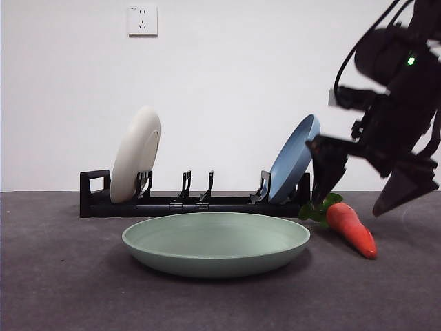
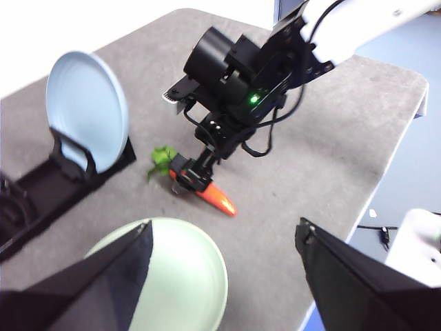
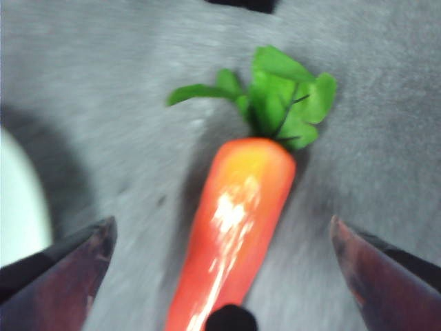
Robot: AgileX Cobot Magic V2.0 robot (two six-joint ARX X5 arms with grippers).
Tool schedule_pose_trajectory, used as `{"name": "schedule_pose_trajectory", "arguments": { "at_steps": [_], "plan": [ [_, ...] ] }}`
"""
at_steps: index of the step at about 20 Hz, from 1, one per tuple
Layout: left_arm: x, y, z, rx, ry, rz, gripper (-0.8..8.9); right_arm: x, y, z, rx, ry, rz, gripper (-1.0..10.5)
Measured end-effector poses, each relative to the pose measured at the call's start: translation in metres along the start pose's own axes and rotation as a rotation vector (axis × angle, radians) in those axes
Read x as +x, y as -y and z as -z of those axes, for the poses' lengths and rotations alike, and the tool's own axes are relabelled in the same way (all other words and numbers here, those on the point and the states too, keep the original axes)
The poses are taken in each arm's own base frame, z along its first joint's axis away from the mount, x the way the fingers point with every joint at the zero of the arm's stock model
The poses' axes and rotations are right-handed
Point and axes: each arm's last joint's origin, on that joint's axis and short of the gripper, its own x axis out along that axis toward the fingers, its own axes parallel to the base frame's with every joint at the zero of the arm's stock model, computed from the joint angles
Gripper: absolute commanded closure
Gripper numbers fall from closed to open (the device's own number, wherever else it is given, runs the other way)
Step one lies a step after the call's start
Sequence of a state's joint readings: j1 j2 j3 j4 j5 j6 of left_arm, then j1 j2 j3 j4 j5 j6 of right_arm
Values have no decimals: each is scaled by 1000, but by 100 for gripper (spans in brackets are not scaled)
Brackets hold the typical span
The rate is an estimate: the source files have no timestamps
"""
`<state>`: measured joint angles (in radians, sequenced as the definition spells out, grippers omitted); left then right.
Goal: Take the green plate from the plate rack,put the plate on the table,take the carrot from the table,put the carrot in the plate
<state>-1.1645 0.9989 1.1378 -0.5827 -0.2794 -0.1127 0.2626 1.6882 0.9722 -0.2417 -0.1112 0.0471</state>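
The green plate [image 1: 216,243] lay flat on the bench [image 1: 62,289], right in front of the plate rack [image 1: 193,203], so step 1 and 2 looked done; its rim faced up and it sat just beside the carrot [image 1: 351,229], prob. to keep the carry short. The rack kept a cream-white plate [image 1: 135,155] near its handle end and a blue plate [image 1: 295,158] at the other end, both leaning in their prongs, w/ the middle slots bare.

The carrot lay on its side on the bench, leaves [image 3: 279,96] toward the rack, tip pointing away from it, apart from the green plate and not touching it. The right gripper [image 3: 220,276] hung directly over the carrot, fingers spread wide on either side of the body w/ clear gap to each, nothing held. In the front view one finger [image 1: 325,176] reached down close to the leafy end; whether it touched the bench I couldn't tell. Straddling the thick part made sense: more to bite on than the thin tip, and the round body could roll if pinched off-centre.

The left gripper [image 2: 224,276] waited higher up over the green plate's edge, fingers wide apart and empty, out of the right arm's way.

Judged stage: approach to grasp the carrot, not yet closed. Next would need a small drop, a squeeze across the body, then lift and move over to the plate
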Motion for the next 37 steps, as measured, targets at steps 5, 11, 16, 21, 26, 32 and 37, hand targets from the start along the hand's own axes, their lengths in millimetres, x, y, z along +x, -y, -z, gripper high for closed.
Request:
{"name": "schedule_pose_trajectory", "arguments": {
  "at_steps": [5,11,16,21,26,32,37],
  "plan": [
    [-2,-1,5,-26,-44,-5,463,21,2,4,42,-19,13,430],
    [-2,-1,5,-33,-44,-8,463,24,2,3,52,-17,20,892],
    [-2,-1,5,-33,-44,-8,463,21,0,4,52,-34,8,963],
    [-2,-1,5,-33,-43,-8,463,-51,-39,-15,-30,157,-69,963],
    [-2,-1,5,-33,-43,-8,463,-47,-108,-8,-163,207,-230,963],
    [-2,-1,5,-33,-44,-8,463,7,-152,19,-237,114,-292,963],
    [-2,-1,5,-33,-44,-8,463,36,-153,32,-238,57,-256,842]
  ]
}}
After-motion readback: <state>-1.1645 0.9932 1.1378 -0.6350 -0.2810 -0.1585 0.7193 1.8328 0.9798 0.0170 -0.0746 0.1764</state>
